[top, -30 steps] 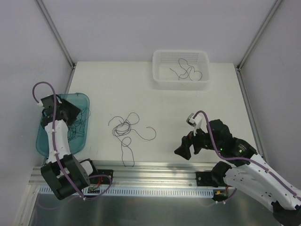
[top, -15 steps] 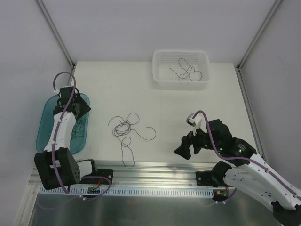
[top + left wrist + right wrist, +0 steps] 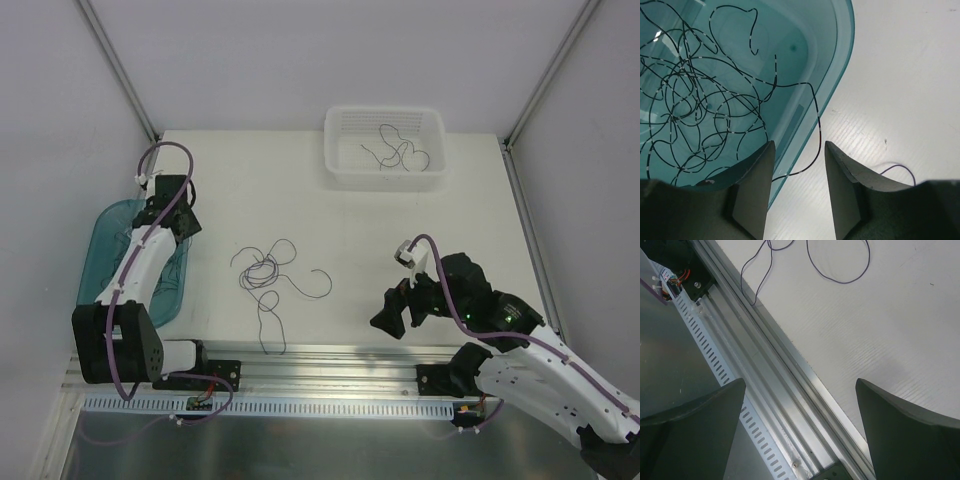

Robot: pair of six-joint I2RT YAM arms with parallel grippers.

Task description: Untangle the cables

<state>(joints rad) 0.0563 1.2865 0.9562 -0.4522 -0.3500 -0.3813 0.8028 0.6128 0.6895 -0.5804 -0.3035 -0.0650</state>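
Note:
A loose tangle of thin dark purple cables (image 3: 262, 272) lies on the white table, with one strand trailing toward the front edge. A dense mass of black cables (image 3: 700, 100) fills the teal tray (image 3: 840, 75). One strand hangs over the tray's rim onto the table. My left gripper (image 3: 172, 215) is open and empty above the tray's right rim (image 3: 799, 146). My right gripper (image 3: 392, 318) is open and empty above the table's front edge (image 3: 800, 382). A purple loop (image 3: 842, 283) lies ahead of it.
A white mesh basket (image 3: 385, 112) at the back of the table holds a few loose cables (image 3: 398, 152). The teal tray (image 3: 95, 250) sits at the left edge. An aluminium rail (image 3: 765, 355) runs along the front edge. Frame posts and white walls enclose the table.
My left arm has swung from over the tray's left side toward the right. Its gripper now hangs over the tray's right rim. The right arm and table cables have not moved.

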